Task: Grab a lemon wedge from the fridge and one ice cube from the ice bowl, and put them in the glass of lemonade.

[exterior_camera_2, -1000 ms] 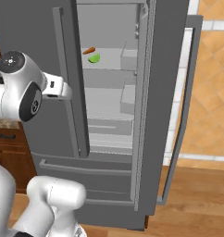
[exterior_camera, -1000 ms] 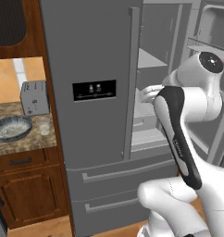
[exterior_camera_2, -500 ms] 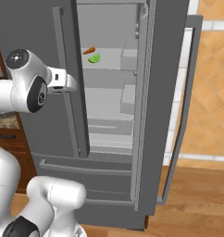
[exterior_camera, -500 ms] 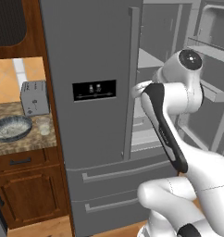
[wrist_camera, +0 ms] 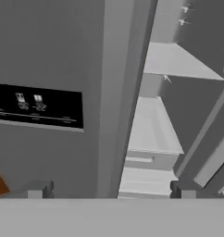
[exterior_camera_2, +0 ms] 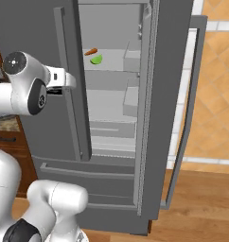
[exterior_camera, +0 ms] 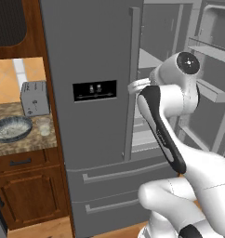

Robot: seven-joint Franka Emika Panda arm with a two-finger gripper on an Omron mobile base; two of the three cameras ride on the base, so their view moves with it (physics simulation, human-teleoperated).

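Observation:
The fridge point(exterior_camera: 86, 46) has its left door shut and its right door point(exterior_camera_2: 189, 94) swung wide. On an upper shelf inside lies the lemon wedge point(exterior_camera_2: 96, 59), small and yellow-green. My gripper point(wrist_camera: 111, 190) is open, its fingertips point(wrist_camera: 40, 189) far apart with nothing held. It hovers in front of the left door's inner edge point(wrist_camera: 125, 92), between the dispenser panel point(wrist_camera: 37, 109) and the bare shelves point(wrist_camera: 155, 125). My hand point(exterior_camera_2: 63, 80) sits below and left of the wedge. On the counter to the left stand the ice bowl point(exterior_camera: 11, 128) and the glass of lemonade point(exterior_camera: 43, 126).
An orange carrot point(exterior_camera_2: 91, 51) lies just behind the wedge. A silver toaster point(exterior_camera: 34, 98) stands behind the bowl on the stone counter point(exterior_camera: 21, 144), above wooden cabinets point(exterior_camera: 26, 195). The open door's bins point(exterior_camera: 212, 51) jut out at the right. Wooden floor point(exterior_camera_2: 201, 203) lies beyond the open door.
My arm has swung a little to the left, carrying the hand from the fridge opening toward the shut left door's edge. The gripper stays open.

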